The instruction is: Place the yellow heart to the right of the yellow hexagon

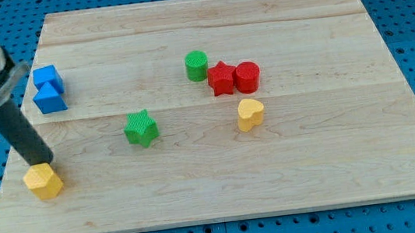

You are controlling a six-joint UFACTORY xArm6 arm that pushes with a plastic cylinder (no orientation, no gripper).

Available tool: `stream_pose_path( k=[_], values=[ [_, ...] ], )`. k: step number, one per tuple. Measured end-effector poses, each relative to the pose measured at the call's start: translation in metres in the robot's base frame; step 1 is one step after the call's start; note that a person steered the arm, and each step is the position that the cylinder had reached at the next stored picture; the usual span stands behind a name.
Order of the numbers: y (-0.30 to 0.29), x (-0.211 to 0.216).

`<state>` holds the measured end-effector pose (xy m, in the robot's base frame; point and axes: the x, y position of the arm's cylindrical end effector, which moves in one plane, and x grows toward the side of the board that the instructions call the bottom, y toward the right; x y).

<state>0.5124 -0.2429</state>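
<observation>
The yellow heart lies right of the board's middle, just below the red blocks. The yellow hexagon sits near the board's lower left corner. My tip is at the hexagon's upper edge, touching or almost touching it, with the dark rod rising toward the view's upper left. The heart is far to the right of my tip.
Two blue blocks stand together at the left. A green star is left of centre. A green cylinder, a red star and a red cylinder cluster above the heart. The wooden board rests on a blue pegboard.
</observation>
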Motion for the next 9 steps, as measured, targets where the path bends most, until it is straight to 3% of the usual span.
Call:
stream_pose_path(
  k=[2,3,4,5,6,7,8,9],
  values=[
    [0.185,0.001],
    [0.192,-0.029],
    [0.244,-0.057],
    [0.329,-0.063],
    [0.369,-0.048],
    [0.345,-0.019],
    [0.263,-0.016],
    [0.283,-0.033]
  ],
)
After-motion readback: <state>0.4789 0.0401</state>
